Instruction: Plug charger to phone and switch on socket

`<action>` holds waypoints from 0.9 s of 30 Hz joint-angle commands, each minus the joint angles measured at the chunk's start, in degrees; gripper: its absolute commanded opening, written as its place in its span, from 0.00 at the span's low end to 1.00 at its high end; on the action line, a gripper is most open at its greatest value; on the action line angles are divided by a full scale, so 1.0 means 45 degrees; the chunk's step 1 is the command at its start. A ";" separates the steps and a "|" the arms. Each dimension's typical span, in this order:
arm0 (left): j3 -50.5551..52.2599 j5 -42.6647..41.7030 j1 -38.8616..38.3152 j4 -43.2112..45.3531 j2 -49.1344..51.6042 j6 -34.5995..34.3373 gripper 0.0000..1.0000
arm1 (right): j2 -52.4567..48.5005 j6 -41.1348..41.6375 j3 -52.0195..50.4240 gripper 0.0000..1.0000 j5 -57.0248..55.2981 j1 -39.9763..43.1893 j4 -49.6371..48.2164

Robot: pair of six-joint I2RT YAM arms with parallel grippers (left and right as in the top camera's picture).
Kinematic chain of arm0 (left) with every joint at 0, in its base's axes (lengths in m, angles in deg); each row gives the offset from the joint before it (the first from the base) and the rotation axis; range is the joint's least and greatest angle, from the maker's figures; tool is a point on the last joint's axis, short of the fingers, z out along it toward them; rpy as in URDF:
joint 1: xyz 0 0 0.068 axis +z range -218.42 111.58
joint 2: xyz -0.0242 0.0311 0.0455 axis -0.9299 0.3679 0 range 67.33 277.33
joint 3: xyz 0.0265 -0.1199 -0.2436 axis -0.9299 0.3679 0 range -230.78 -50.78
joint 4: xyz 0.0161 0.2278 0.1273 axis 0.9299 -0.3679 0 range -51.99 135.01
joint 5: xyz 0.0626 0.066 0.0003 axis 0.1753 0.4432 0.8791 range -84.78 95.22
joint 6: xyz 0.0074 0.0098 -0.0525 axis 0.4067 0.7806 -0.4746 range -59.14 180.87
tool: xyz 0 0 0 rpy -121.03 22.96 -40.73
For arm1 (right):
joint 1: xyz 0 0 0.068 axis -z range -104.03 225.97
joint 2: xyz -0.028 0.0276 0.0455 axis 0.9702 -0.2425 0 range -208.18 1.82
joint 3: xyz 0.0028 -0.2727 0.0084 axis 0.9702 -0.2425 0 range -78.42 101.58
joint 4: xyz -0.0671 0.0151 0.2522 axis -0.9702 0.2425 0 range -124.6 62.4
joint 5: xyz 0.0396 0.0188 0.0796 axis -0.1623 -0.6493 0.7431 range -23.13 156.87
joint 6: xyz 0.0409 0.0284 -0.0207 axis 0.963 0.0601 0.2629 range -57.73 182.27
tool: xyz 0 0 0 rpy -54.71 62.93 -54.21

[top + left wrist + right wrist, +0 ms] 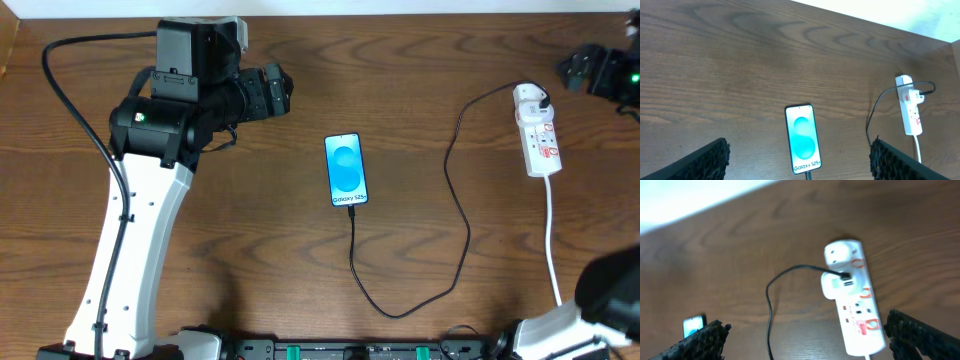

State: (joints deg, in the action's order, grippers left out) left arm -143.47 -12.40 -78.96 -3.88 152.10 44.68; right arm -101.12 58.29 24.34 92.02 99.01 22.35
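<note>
The phone [346, 169] lies flat mid-table, blue screen up, with the charger cable [458, 200] plugged into its near end. The cable loops toward the front edge, then runs up to a white adapter [531, 99] seated in the socket strip [540, 140] at the right. The phone [802, 145] and the strip [910, 107] also show in the left wrist view. My left gripper [280, 90] is open, above the table to the upper left of the phone. My right gripper [572, 68] is open, hovering near the strip's far end; the strip [855, 295] lies between its fingers in the right wrist view.
The strip's white cord [552, 240] runs toward the front edge at the right. The left arm's white link [130, 250] spans the left side of the table. A pale wall edges the far side [880, 12].
</note>
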 commanded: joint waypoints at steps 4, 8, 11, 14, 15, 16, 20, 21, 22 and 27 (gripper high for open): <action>-0.0005 0.0175 0.0053 0.0000 -0.0121 0.0253 0.89 | -0.3113 -0.1229 0.0141 0.99 0.2327 0.0024 0.0068; -0.0005 0.0175 0.0053 0.0000 -0.0121 0.0253 0.89 | -0.4036 -0.0967 0.0141 0.99 0.2302 0.0024 0.0068; -0.0005 0.0175 0.0053 0.0000 -0.0121 0.0253 0.89 | -0.4192 -0.0971 0.0141 0.99 0.2297 0.0024 0.0068; -0.0005 0.0175 0.0053 0.0000 -0.0121 0.0253 0.89 | -0.4177 -0.0981 0.0141 0.99 0.1773 0.0024 0.0049; -0.0005 0.0175 0.0053 0.0000 -0.0121 0.0253 0.89 | -0.4177 -0.0976 0.0141 0.99 0.1506 0.0024 0.0063; -0.0005 0.0175 0.0053 0.0000 -0.0121 0.0253 0.89 | -0.4182 -0.0976 0.0136 0.99 0.1137 0.0024 0.0078; -0.0005 0.0175 0.0053 0.0000 -0.0121 0.0253 0.89 | -0.4187 -0.0933 0.0136 0.99 -0.0107 0.0024 0.0267; -0.0005 0.0175 0.0053 0.0000 -0.0121 0.0253 0.89 | -0.4192 -0.0933 0.0121 0.99 -0.0233 0.0024 0.0311; -0.0005 0.0175 0.0053 0.0000 -0.0121 0.0253 0.89 | -0.4192 -0.0937 0.0107 0.99 -0.0287 0.0024 0.0345; -0.0005 0.0175 0.0053 0.0000 -0.0121 0.0253 0.89 | -0.4192 -0.0937 -0.0126 0.99 -0.0277 0.0024 0.0102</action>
State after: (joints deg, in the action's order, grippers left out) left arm -143.47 -12.40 -78.96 -3.85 152.10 44.83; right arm -120.48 54.46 24.30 92.00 99.04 23.40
